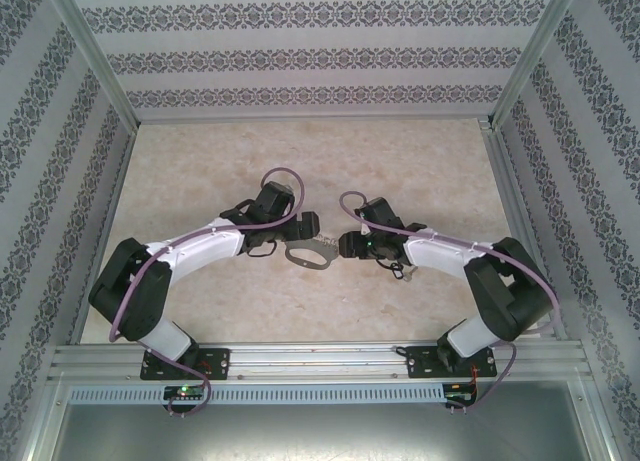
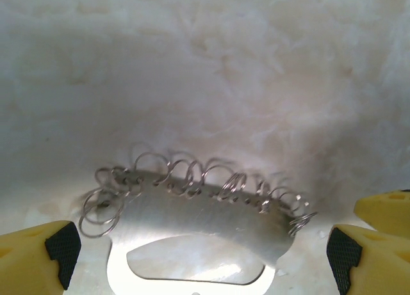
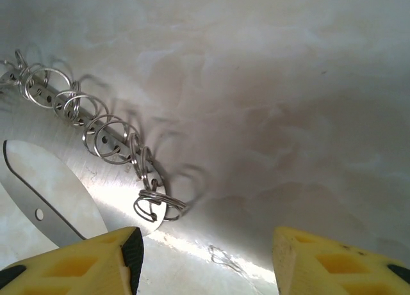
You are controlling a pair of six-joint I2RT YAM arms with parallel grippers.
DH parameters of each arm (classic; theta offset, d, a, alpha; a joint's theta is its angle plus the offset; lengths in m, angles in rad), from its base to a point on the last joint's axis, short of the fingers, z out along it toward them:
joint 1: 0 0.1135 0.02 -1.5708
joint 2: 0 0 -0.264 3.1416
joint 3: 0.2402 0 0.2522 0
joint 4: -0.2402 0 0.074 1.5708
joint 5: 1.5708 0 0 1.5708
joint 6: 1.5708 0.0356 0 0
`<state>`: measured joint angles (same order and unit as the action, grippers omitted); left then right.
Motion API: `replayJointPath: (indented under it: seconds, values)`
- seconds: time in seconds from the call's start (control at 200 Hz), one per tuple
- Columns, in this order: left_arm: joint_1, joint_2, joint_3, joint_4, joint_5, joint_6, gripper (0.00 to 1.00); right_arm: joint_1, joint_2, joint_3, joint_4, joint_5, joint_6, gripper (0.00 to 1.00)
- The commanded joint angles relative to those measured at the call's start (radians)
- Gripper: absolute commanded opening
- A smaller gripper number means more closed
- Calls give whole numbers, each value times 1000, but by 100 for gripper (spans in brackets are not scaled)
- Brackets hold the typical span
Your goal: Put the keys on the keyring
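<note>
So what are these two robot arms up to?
Both arms lean in mid-table over the keyring, a flat metal piece with a row of small wire rings along its edge. The left gripper is open, with a finger on each side of the keyring. The right gripper is open too, by one end of it. Neither grips anything yet.

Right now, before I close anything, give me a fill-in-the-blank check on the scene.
1. The left gripper and right gripper both stand ___.
2. From above, the keyring lies ___ the two grippers.
3. The fingers are ___ with dark pads.
Missing words: open; between; yellow.
</note>
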<state>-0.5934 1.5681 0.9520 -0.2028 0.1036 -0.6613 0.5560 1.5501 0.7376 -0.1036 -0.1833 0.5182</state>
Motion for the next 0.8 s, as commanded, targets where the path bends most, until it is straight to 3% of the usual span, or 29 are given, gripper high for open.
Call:
replayJointPath:
  seconds: [0.0, 0.395, 0.794]
  values:
    - [9, -30, -3, 5, 2, 1, 100, -2, 41, 29, 48, -63, 8, 55]
    - [9, -63, -30, 1, -67, -11, 100, 21, 116, 49, 94, -93, 36, 54]
    - [9, -60, -33, 0, -79, -17, 100, 45, 82, 41, 110, -101, 48, 44]
